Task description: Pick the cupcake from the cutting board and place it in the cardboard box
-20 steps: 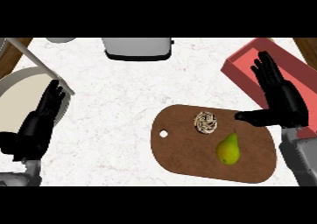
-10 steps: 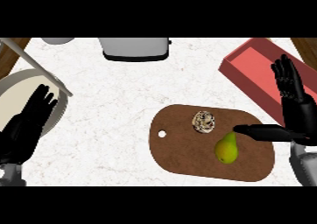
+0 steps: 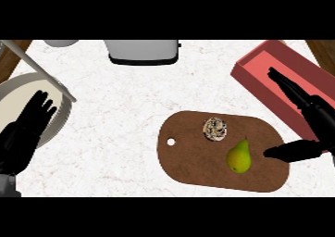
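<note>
item: cupcake (image 3: 214, 128). round, pale with dark flecks, seen from above; no long axis to speak of. sits on the upper middle of the brown cutting board (image 3: 197, 166), untouched.

item: pear (image 3: 239, 156). on the same board, just below and right of the cupcake, stem pointing up the view; lies between cupcake and thumb of the right hand.

item: right hand (image 3: 319, 120). at the right edge, fingers straight and close together over the red box, thumb stretched left onto the board's right end. holds nothing. the cupcake lies to its left and a little up from the thumb tip, apart from it.

item: left hand (image 3: 20, 136). lower left, fingers straight and apart, over a pale plate (image 3: 6, 99); resting, well apart from the board.

item: cardboard box (image 3: 279, 74). reddish, open-topped, upper right, just beyond the board.

judgement: right hand is much the nearer; the reach runs leftward past the pear, which may crowd the approach.
</note>
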Tool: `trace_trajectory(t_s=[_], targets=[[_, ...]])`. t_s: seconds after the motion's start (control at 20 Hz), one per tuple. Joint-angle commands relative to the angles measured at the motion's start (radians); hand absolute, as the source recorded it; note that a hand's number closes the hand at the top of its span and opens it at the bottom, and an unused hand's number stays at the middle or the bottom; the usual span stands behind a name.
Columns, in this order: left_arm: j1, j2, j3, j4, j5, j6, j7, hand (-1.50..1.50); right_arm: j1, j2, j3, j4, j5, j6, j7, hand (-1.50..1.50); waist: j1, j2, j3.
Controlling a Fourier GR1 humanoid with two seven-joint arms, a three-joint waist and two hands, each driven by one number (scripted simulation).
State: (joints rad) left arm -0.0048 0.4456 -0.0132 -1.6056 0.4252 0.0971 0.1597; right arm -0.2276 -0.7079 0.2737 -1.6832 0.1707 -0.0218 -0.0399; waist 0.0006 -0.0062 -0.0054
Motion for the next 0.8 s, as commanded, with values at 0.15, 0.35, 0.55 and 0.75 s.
trace_trajectory(t_s=[0.15,0.35,0.55,0.75], targets=[[-0.025,-0.014,-0.007,0.008,-0.003,-0.011,0.005,0.00,-0.196,-0.052,0.161,-0.089,0.111,0.230,0.465,-1.50,0.024,0.006,0.000],[0.012,-0.034,-0.023,-0.034,-0.028,0.007,0.017,0.00,-0.254,0.065,0.224,-0.084,0.105,0.313,0.660,-1.50,0.019,0.005,0.004],[-0.029,-0.018,0.025,0.030,-0.017,-0.039,-0.002,0.00,-0.276,0.140,0.209,-0.051,0.045,0.404,0.755,-1.50,0.006,0.006,0.004],[-0.089,-0.021,0.051,0.011,-0.017,-0.015,0.093,0.00,-0.289,0.189,0.169,-0.059,0.050,0.475,0.834,-1.50,0.001,0.006,0.005]])
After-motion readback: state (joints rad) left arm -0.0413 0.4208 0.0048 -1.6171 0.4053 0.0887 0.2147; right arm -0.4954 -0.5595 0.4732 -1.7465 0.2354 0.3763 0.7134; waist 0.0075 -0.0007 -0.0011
